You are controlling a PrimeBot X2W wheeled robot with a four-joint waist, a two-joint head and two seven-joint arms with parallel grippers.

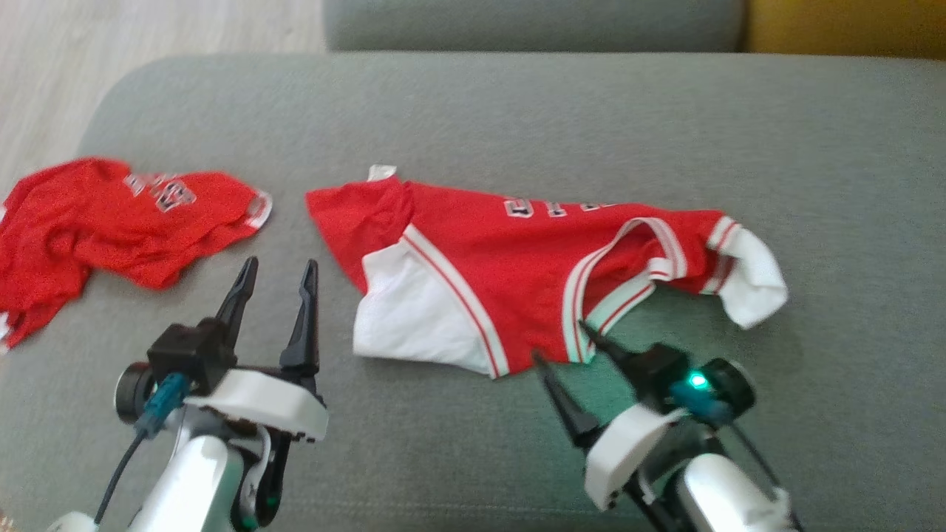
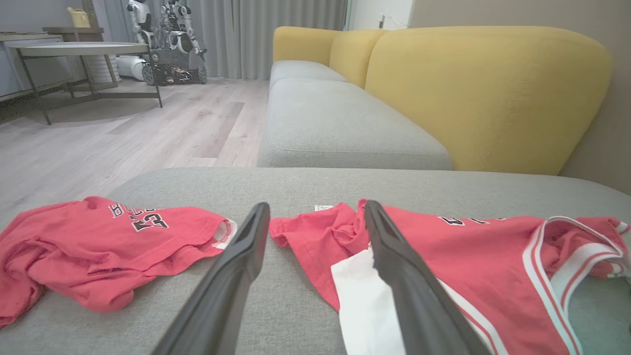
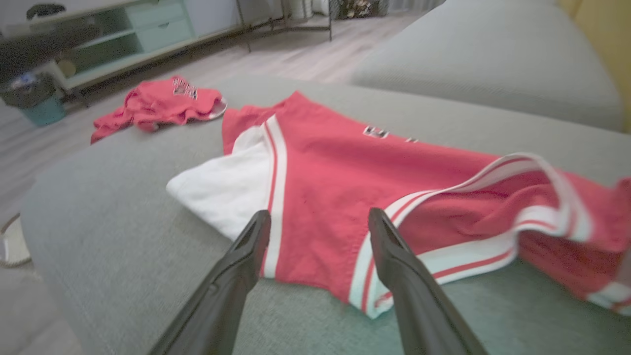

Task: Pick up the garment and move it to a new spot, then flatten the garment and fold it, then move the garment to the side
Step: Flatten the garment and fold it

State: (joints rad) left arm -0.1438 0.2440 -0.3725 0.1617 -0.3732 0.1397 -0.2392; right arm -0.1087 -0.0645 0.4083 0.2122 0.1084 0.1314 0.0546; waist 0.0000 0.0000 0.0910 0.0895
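Observation:
The garment [image 1: 510, 258] is a red jersey with white panels and striped trim, lying partly spread on the grey sofa cushion [image 1: 473, 118]; I see the garment [image 2: 468, 256] in the left wrist view and the garment [image 3: 355, 187] in the right wrist view too. My left gripper [image 1: 277, 275] stands open just left of its white panel, empty, and shows as my left gripper [image 2: 315, 217] in its wrist view. My right gripper [image 1: 565, 343] is open at the garment's near hem by the striped armhole, holding nothing; my right gripper [image 3: 320, 219] hovers over that hem.
A second red jersey [image 1: 111, 222] lies crumpled at the cushion's left edge. Another grey seat [image 2: 340, 123] with yellow backrests [image 2: 483, 93] lies beyond. Wooden floor [image 2: 123, 128], a table [image 2: 84, 49] and another robot [image 2: 167, 39] are to the left.

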